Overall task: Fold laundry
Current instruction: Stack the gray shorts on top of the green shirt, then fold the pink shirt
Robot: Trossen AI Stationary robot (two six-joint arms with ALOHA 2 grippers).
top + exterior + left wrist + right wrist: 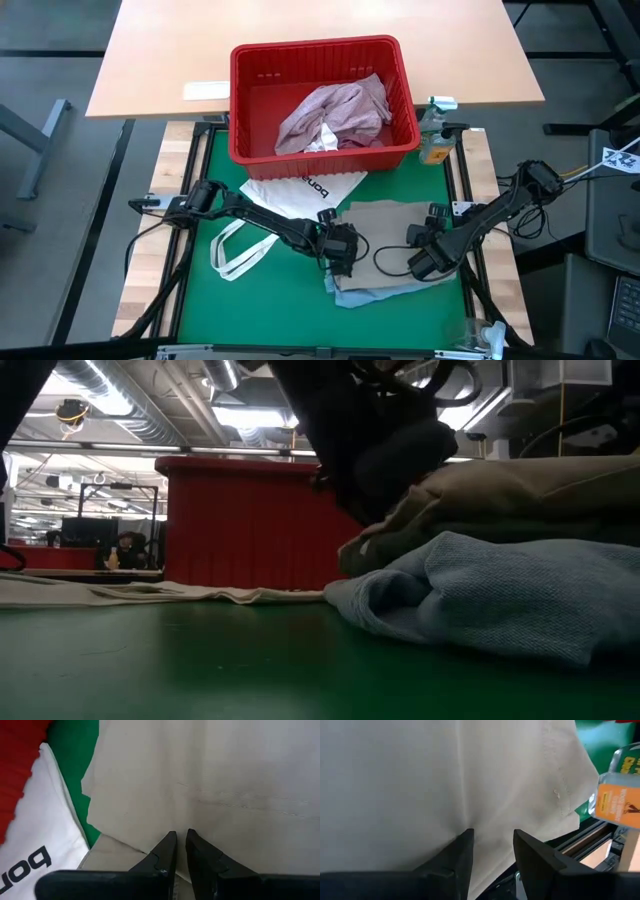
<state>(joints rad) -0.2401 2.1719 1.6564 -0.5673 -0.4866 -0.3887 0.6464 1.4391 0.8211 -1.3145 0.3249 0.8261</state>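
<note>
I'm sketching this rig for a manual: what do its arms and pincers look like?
Both arms are black, slim and jointed, with black cables looping beside them. The left pincer and the right pincer each end in two dark, matte, wedge-shaped fingers tapering to the tips, with no visible markings.

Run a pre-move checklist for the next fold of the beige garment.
1. Left gripper on beige garment: ok, fingers nearly closed at its left edge; actual grip cannot tell.
2. Right gripper on the garment: ok; grip cannot tell, fingers apart.
3. Light blue garment underneath, may drag: not ok.
4. Tote bag touches the beige cloth: not ok.
5. Red basket and bottle clear of the fold: ok.
</note>
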